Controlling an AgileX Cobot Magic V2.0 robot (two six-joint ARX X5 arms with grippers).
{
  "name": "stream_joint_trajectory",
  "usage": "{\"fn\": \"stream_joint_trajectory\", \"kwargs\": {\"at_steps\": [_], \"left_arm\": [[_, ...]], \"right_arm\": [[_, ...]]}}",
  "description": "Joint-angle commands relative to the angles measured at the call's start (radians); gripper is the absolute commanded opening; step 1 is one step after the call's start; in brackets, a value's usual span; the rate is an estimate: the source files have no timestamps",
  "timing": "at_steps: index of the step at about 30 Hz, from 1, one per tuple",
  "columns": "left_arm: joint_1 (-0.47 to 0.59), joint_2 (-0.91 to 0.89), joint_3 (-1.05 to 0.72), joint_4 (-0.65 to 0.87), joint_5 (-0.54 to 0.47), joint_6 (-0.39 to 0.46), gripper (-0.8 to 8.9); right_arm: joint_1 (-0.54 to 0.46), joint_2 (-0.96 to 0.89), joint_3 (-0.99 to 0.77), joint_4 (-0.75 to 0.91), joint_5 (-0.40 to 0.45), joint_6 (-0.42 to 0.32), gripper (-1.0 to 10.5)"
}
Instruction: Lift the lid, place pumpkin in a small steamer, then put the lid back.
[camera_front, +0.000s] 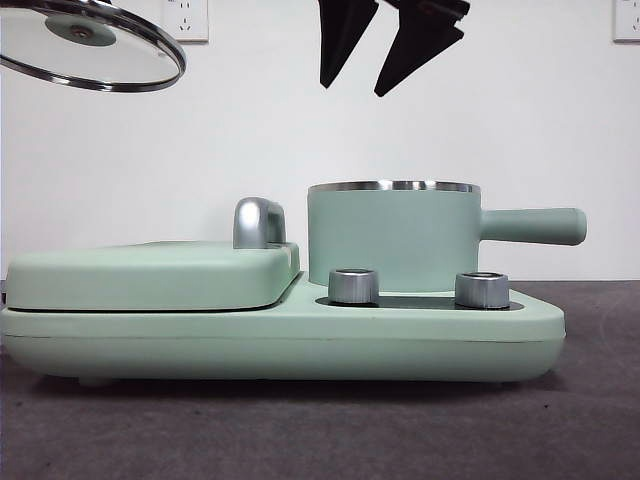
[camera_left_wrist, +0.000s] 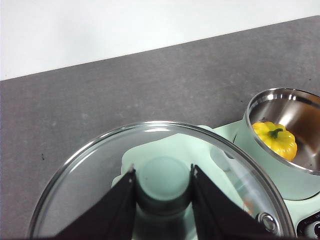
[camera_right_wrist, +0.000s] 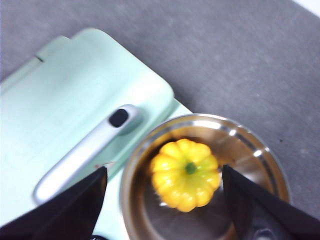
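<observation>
While the lid (camera_left_wrist: 160, 200) is held aloft by its knob, pinched between the left gripper (camera_left_wrist: 163, 187) jaws, the pumpkin (camera_right_wrist: 186, 173) is seen inside the small steamer (camera_front: 395, 235). Above it, the right gripper (camera_front: 370, 62) is held with jaws spread, empty.

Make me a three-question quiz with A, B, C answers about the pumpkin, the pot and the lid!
1. Where is the pumpkin?
A. on the table
B. inside the small steamer
C. in the right pincer

2. How many silver knobs are on the front of the base?
A. one
B. two
C. four

3. What is the left pincer doing?
A. gripping the lid knob
B. hanging open
C. holding the pumpkin

Answers: 1 B, it sits in the steel bowl; 2 B, two show side by side; 3 A, its jaws squeeze the mint knob.
</observation>
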Motion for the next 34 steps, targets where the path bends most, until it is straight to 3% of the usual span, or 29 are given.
{"fn": "stream_joint_trajectory", "kwargs": {"at_steps": [1,7,16,24,34], "left_arm": [[-0.002,0.005,0.018,0.027,-0.003,-0.008,0.1],[-0.002,0.004,0.018,0.027,-0.003,-0.007,0.1],[-0.003,0.005,0.018,0.028,-0.002,-0.007,0.1],[-0.012,0.015,0.018,0.049,0.117,-0.007,0.1],[-0.112,0.126,0.018,0.2,0.121,-0.007,0.1]], "right_arm": [[0.021,-0.071,-0.098,0.085,0.024,0.024,3.5],[0.04,-0.259,-0.362,0.226,0.05,0.025,3.5],[0.039,-0.546,-0.659,0.269,0.059,0.024,3.5],[0.039,-0.813,-0.8,0.264,0.116,0.045,3.5],[0.039,-1.043,-0.838,0.11,0.162,0.043,3.5]]}}
